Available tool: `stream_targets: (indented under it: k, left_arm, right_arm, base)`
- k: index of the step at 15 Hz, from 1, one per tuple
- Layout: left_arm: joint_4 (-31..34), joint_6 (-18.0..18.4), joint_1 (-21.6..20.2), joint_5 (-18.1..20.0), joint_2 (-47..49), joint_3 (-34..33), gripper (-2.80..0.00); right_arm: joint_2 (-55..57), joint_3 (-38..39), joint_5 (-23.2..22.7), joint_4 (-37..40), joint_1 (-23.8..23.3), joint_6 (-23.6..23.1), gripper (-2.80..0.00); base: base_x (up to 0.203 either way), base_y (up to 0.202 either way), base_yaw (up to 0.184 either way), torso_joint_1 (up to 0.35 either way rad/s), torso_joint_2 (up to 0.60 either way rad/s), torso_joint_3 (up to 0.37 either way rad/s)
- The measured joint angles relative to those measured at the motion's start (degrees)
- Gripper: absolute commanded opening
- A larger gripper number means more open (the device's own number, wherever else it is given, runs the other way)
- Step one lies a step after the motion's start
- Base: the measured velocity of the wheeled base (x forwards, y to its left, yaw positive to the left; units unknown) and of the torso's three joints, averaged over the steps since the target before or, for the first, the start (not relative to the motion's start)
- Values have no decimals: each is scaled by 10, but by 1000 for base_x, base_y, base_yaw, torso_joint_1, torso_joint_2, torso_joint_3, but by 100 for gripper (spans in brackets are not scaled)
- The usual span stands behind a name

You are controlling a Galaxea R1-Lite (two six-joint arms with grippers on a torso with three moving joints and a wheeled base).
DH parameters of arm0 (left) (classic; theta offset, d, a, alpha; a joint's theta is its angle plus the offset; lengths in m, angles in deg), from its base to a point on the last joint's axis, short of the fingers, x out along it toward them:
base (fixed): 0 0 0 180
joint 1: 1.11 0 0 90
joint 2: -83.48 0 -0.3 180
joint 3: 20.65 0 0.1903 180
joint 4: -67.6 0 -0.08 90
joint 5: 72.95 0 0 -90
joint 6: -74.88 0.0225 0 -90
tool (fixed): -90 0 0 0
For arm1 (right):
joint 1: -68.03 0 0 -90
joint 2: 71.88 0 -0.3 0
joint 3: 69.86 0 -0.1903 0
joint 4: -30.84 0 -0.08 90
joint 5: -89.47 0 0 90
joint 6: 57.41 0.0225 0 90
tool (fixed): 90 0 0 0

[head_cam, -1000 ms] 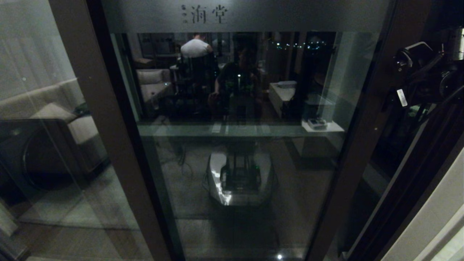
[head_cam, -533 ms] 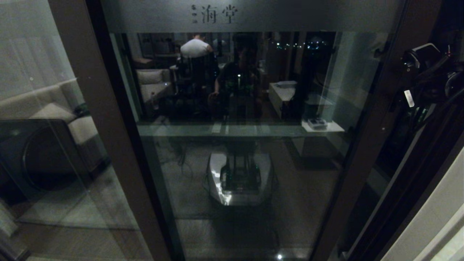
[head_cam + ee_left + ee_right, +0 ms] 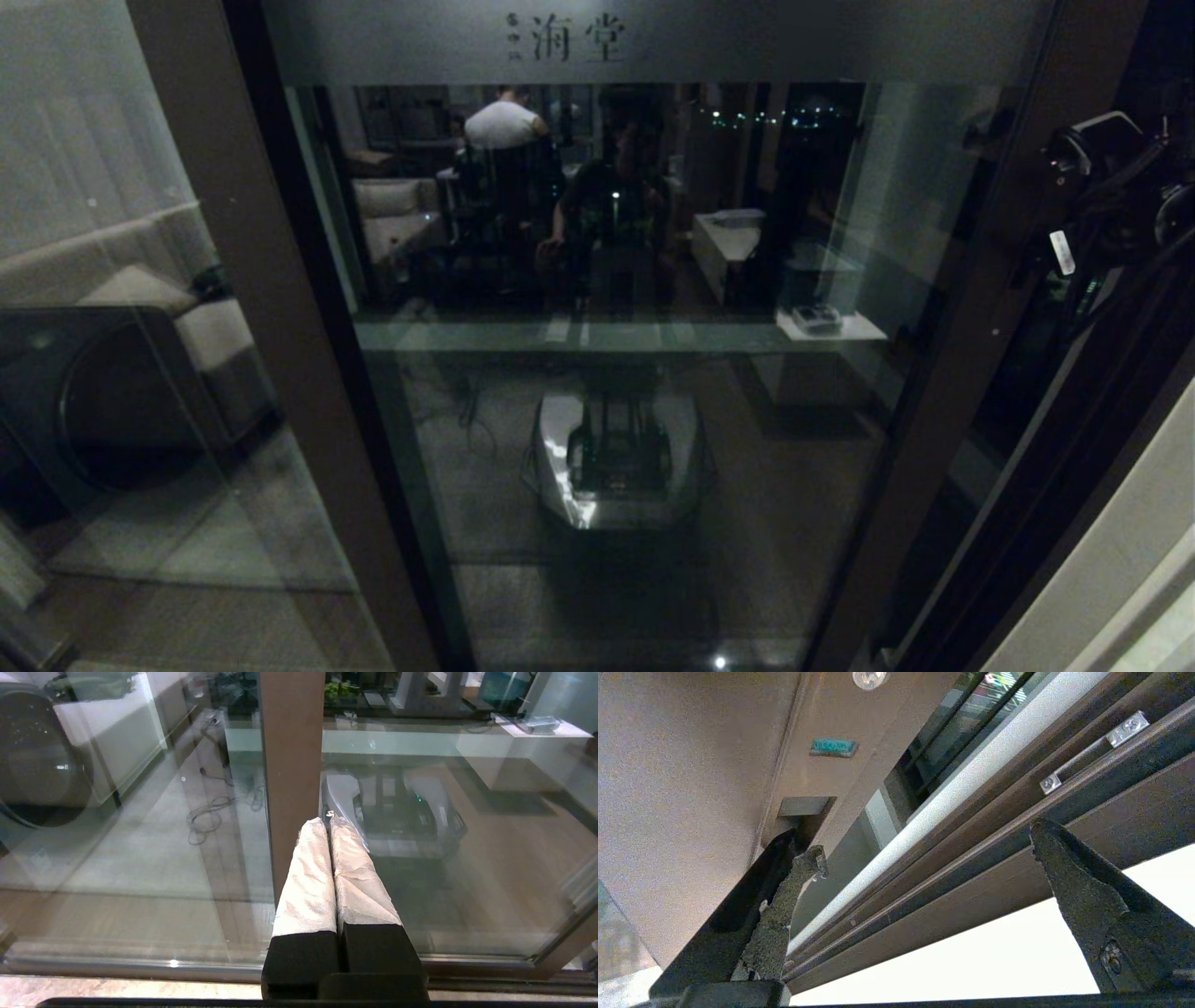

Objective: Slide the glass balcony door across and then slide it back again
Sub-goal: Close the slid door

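Sliding glass balcony door (image 3: 635,392) rightward, right tool (image 3: 924,877) spread with one finger in recessed handle (image 3: 756,891); next keep pushing; left tool (image 3: 332,823) pressed together, parked.

Glass balcony door (image 3: 644,392), upright in its track.
A tall clear pane in a dark brown frame, with a frosted band and dark characters across its top; its right stile stands close to the outer frame.

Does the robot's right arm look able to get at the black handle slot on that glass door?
Probably yes: the right gripper stands open beside the glass balcony door, with one fingertip at the recessed black handle and nothing between them.
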Motion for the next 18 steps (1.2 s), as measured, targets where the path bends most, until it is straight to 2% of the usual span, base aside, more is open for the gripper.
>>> stream_targets:
  k: [7,10,13,16,18]
  left_arm:
    - [0,0,0,0,0,0,-280]
    - [0,0,0,0,0,0,-280]
    - [0,0,0,0,0,0,-280]
    - [0,0,0,0,0,0,-280]
    - [0,0,0,0,0,0,-280]
  right_arm:
    - [-19,2,-100,-1,4,53,0]
    - [-30,8,-114,-1,5,107,0]
    - [-45,36,-139,-3,3,137,0]
    - [-51,49,-162,-1,-1,205,0]
    - [-53,51,-161,0,-5,221,0]
  base:
    - [0,0,0,0,0,0]
    - [0,0,0,0,0,0]
    - [0,0,0,0,0,0]
    - [0,0,0,0,0,0]
    - [0,0,0,0,0,0]
